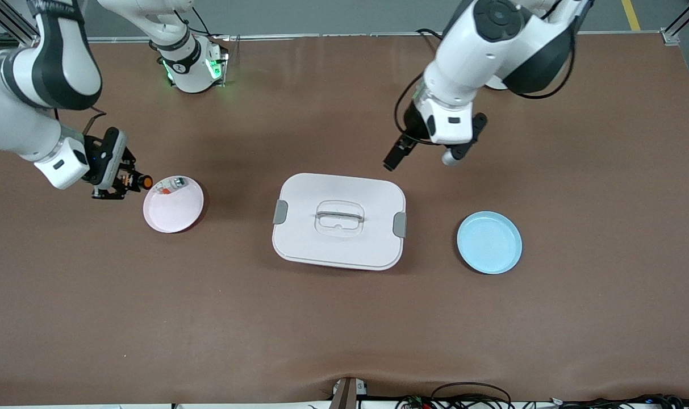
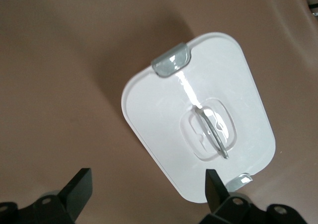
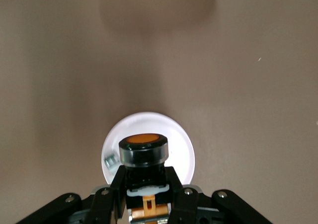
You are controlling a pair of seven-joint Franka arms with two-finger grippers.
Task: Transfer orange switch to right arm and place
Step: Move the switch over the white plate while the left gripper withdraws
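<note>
My right gripper [image 1: 124, 183] is shut on the orange switch [image 1: 141, 182], a stubby black part whose round orange end points toward the pink plate [image 1: 176, 218]. It hangs just at that plate's rim, on the side toward the right arm's end of the table. In the right wrist view the fingers [image 3: 115, 186] clamp the switch [image 3: 143, 152] by its black body, with the pink plate [image 3: 185, 152] below it. My left gripper [image 1: 422, 159] is open and holds nothing, up over the table beside the white lidded box [image 1: 339, 220].
A small whitish piece [image 1: 172, 184] lies in the pink plate. The white lidded box [image 2: 198, 114] with grey clips and a clear handle stands mid-table. A light blue plate [image 1: 489, 242] sits toward the left arm's end, holding nothing.
</note>
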